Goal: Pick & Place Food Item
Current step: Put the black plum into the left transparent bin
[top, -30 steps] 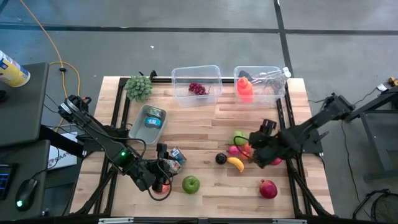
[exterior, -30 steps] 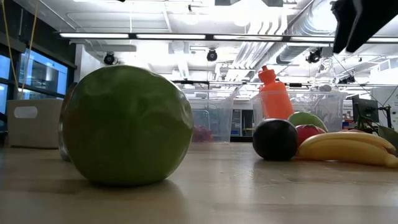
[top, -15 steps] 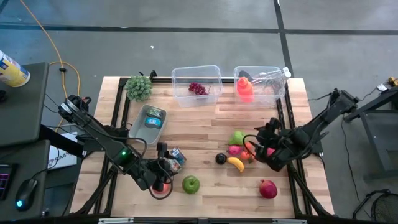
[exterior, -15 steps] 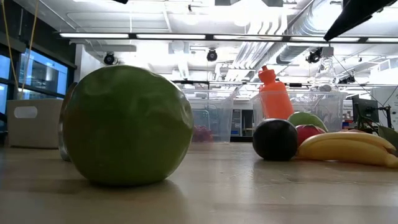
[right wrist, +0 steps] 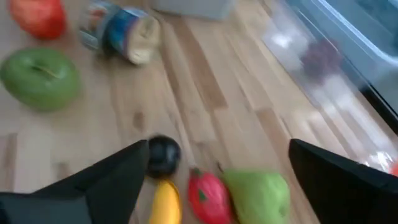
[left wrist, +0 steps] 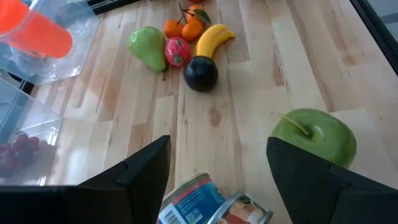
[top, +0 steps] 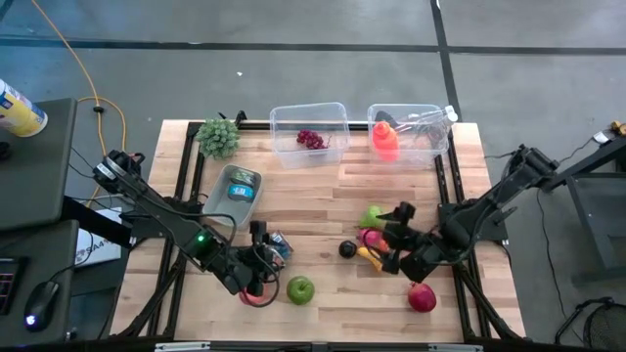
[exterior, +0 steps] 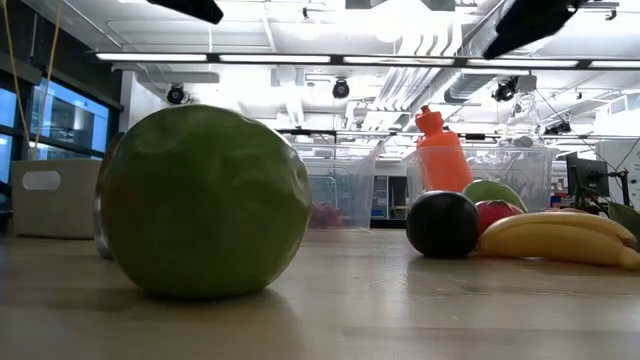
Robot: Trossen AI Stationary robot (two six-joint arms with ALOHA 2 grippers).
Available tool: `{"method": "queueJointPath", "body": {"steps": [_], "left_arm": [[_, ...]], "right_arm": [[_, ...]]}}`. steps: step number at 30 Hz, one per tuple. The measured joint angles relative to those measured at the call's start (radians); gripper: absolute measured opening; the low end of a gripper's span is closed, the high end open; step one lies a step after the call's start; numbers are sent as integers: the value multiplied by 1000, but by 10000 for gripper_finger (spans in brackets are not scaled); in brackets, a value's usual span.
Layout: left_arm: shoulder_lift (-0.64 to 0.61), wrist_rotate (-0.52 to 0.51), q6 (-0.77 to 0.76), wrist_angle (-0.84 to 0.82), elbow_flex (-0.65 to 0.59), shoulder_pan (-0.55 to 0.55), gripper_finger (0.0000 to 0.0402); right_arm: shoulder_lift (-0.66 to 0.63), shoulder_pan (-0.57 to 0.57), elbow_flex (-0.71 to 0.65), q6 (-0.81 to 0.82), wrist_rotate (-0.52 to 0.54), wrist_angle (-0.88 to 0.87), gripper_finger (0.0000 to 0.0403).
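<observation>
A cluster of fruit lies right of the table's middle: a green pear [top: 374,215], a pink-red fruit [top: 368,236], a black plum [top: 346,249], a banana [top: 370,257] and small oranges [left wrist: 193,25]. My right gripper [top: 393,238] hovers open just right of and above this cluster, touching nothing; its wrist view shows the plum [right wrist: 163,154] and pear [right wrist: 258,196] below. My left gripper [top: 256,266] is open near the front left, above a lying can [top: 277,244]. A green apple [top: 300,289] rests on the wood beside it.
A pomegranate [top: 422,296] lies at the front right and a red tomato [top: 252,294] under the left arm. Two clear bins stand at the back, one with grapes [top: 311,139], one with an orange bottle [top: 384,139]. A grey tin [top: 233,191] and a green bunch [top: 218,137] are at the left.
My right gripper has gone toward the table's left edge and turned, from right of the fruit cluster to just beside and above it, opening wider. My left gripper has hardly moved. The fruit has not moved.
</observation>
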Motion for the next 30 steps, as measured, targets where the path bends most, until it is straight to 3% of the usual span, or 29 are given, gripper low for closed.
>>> {"method": "queueJointPath", "body": {"steps": [2,4,7,10,30], "left_arm": [[7,3,0,3,0,1,255],[11,6,0,7,-1,1,255],[11,6,0,13,-1,2,255],[11,6,0,19,-1,2,255],[11,43,0,30,-1,2,255]], "right_arm": [[19,-6,0,-75,-19,49,394],[33,-18,0,-146,-104,66,384],[51,-43,0,-171,-221,101,365],[64,-64,0,-152,-270,104,352],[69,-90,0,-8,-198,41,344]]}}
